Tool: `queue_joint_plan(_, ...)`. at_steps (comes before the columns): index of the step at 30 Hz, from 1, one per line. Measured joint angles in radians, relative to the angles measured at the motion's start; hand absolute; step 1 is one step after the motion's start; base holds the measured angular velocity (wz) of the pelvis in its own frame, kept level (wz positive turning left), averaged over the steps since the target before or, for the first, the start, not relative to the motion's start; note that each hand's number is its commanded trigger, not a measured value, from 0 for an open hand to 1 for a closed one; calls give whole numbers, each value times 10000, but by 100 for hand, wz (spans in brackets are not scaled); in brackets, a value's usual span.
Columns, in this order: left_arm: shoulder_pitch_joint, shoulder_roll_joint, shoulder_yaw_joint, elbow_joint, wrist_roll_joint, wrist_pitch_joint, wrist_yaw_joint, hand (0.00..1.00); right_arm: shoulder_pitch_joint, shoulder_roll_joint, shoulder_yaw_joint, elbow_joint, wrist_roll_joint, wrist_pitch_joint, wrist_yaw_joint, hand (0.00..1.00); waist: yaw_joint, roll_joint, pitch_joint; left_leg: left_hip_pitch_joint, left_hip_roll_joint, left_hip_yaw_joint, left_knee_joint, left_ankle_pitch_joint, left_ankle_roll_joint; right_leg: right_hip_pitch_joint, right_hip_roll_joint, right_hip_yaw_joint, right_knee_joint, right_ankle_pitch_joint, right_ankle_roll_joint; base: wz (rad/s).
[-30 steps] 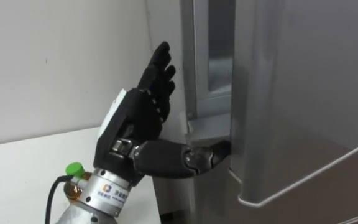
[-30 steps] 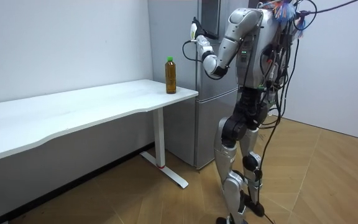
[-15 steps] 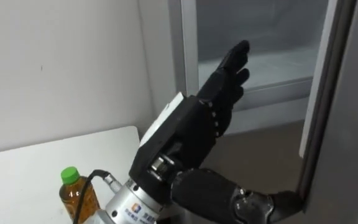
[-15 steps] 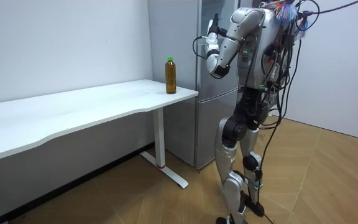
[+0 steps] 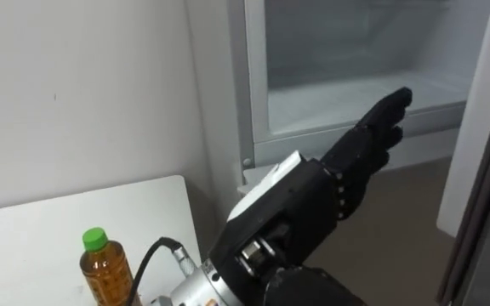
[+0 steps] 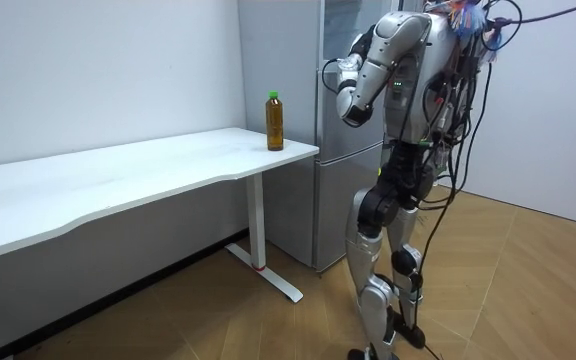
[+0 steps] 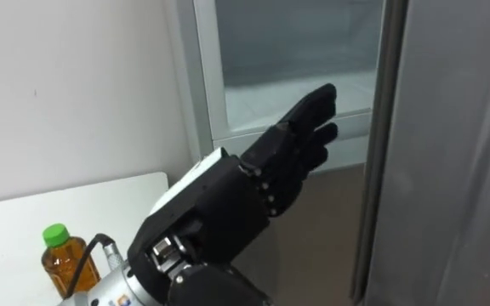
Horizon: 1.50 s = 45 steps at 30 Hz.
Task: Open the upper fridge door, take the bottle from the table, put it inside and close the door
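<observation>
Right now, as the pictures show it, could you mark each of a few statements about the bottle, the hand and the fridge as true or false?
1. The bottle stands upright on the white table. True.
2. The left hand is closed around the bottle. False: its fingers are straight and hold nothing, and it points toward the fridge opening, above and to the right of the bottle.
3. The upper compartment is open, with the fridge door swung aside on the right. True.
4. The bottle has a red cap. False: the cap is green, and the liquid is amber.
5. The bottle is already inside the fridge. False: it is on the table, beside the fridge.
</observation>
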Motion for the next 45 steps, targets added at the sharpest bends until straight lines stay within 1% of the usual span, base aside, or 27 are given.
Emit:
queue_joint_plan(7,0,7,-127,2,13,17,-124,0,1,-3,1,-1,2,0,-68,0,-12,1,-13,8,17,-1,-3,0,0,43,13,26,4,4,-5,0)
queue_joint_plan(11,0,7,-169,15,13,16,-122,0,3,-5,0,0,-10,-2,-119,0,-16,35,-33,70,17,12,-5,0,-1,72,27,170,-1,4,-6,-7)
queue_joint_plan(13,-1,7,-179,18,13,17,-124,0,3,-7,-4,0,-9,-2,-121,0,-36,49,-30,89,19,69,-7,0,-1,63,31,247,-4,5,-7,-11)
queue_joint_plan(14,0,7,-179,20,3,17,-123,0,1,-21,-4,0,-9,-2,-120,0,-31,65,-18,132,31,207,-16,0,-1,49,35,271,-2,7,-10,-14)
queue_joint_plan(19,-1,28,-173,20,-328,35,-197,0,4,-29,2,-77,18,-1,-110,0,-181,87,-17,150,38,320,-19,0,-1,-71,50,426,34,19,-26,-11)
queue_joint_plan(23,-3,-13,-181,18,-763,42,-260,0,-5,-25,63,-84,237,-2,-109,0,-312,79,-13,154,59,460,-15,-1,-1,-145,67,519,76,35,-44,-8)
queue_joint_plan(26,-5,-41,-206,13,-765,41,-251,0,-5,-31,66,-71,328,-8,-111,0,-435,76,-12,146,69,510,-14,-1,-2,-165,77,529,47,38,-48,-1)
queue_joint_plan(28,-19,-50,-205,12,-744,37,-192,0,-9,-33,65,-69,377,-15,-118,0,-455,78,-12,138,72,558,-14,-1,-2,-242,89,620,34,37,-49,-13)
queue_joint_plan(32,-34,-82,-375,-27,-747,-19,33,0,-1,-41,71,-86,552,-24,-252,0,-539,92,-22,61,95,928,-11,-2,-2,-495,128,999,66,85,-44,-27)
queue_joint_plan(33,-77,-103,-521,-36,-741,-20,158,0,-1,-51,77,-87,571,-28,-313,0,-552,124,-41,23,119,1068,-7,-2,-3,-539,150,1068,63,161,-47,-28)
queue_joint_plan(34,-115,-112,-585,-36,-738,-20,202,0,-1,-51,77,-88,574,-29,-348,0,-553,143,-52,11,132,1105,-6,-3,-4,-559,157,1085,49,186,-45,-24)
queue_joint_plan(36,-296,-119,-709,-35,-738,-20,250,0,-7,-74,74,-100,510,-63,-435,0,-581,181,-56,-21,173,1296,-7,-4,-5,-684,208,1219,80,222,-70,-23)
queue_joint_plan(38,-346,-130,-764,-36,-730,-27,257,0,-6,-101,72,-99,486,-107,-439,0,-620,212,-36,-1,202,1382,-5,-4,-5,-708,257,1371,68,239,-89,-21)
queue_joint_plan(40,-354,-180,-788,-36,-730,-39,344,0,-47,-118,70,-98,472,-120,-437,0,-796,252,-14,2,222,1454,-4,-4,-5,-711,277,1409,58,241,-94,-11)
queue_joint_plan(41,-370,-260,-805,-35,-734,-39,401,0,-85,-147,77,-99,473,-120,-436,0,-845,321,-3,15,230,1530,-5,-4,-5,-730,291,1488,58,242,-95,-18)
queue_joint_plan(42,-394,-327,-831,-35,-736,-44,453,0,-101,-190,80,-99,474,-119,-434,0,-845,387,2,33,233,1621,-7,-4,-5,-767,304,1586,65,243,-97,-22)
queue_joint_plan(45,-493,-363,-1005,-34,-738,-45,597,0,-89,-223,94,-102,574,-117,-427,0,-902,414,18,40,249,1709,-20,-4,-5,-835,331,1690,93,249,-106,-15)
